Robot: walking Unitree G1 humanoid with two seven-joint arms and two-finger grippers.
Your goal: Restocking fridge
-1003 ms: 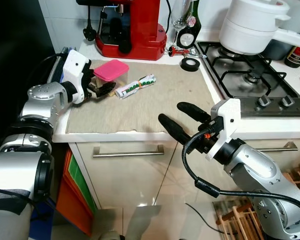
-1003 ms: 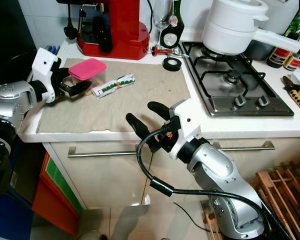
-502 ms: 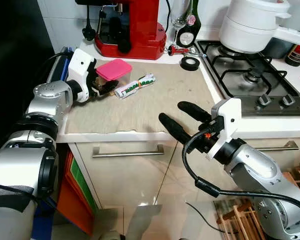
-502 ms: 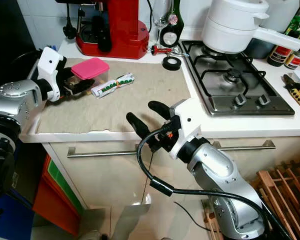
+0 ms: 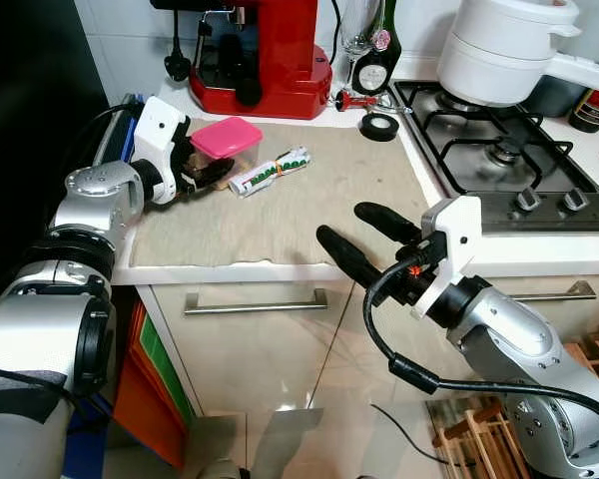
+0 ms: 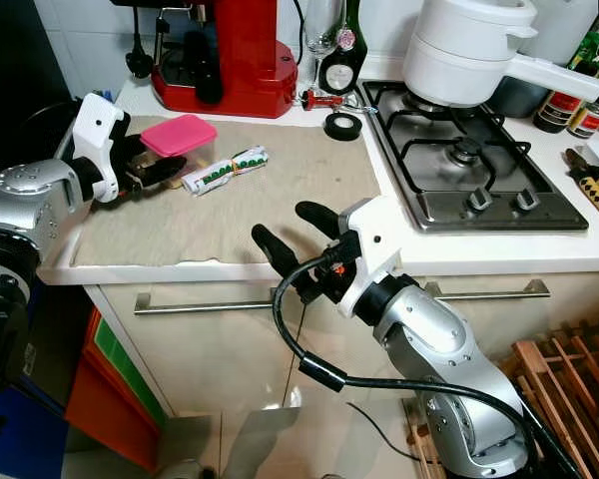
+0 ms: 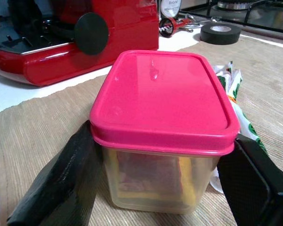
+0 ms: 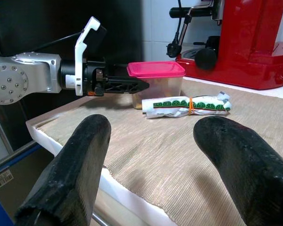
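A beige mat point(image 5: 280, 205) covers the counter point(image 5: 160, 267) from its front edge back to a red coffee machine point(image 5: 265, 60). A wine glass point(image 5: 357, 30), a dark bottle point(image 5: 379, 55) and a roll of black tape point(image 5: 379, 127) stand behind the mat's far right corner. To the right lies a gas hob point(image 5: 499, 150) with a white pot point(image 5: 504, 50) on a rear burner. More bottles point(image 6: 579, 80) sit at the far right.

The box point(image 7: 162, 127) stands on the mat's back left part, just in front of the coffee machine. It is a clear tub with a pink lid, and something yellow shows through its wall. A white-and-green packet point(image 5: 270, 171) lies touching its right side, bound with an orange band.

The left gripper point(image 5: 208, 172) reaches in from the counter's left edge. Its fingers point(image 7: 61, 179) sit on either side of the box just under the lid, the one pressed against the wall, the other close beside it; whether they grip it I cannot tell.

The right gripper point(image 5: 364, 235) hangs in front of the counter edge, above the drawer handle point(image 5: 255, 302), its fingers point(image 8: 75, 160) spread wide and holding nothing. The middle and front of the mat are bare, with open room between the packet and the hob.
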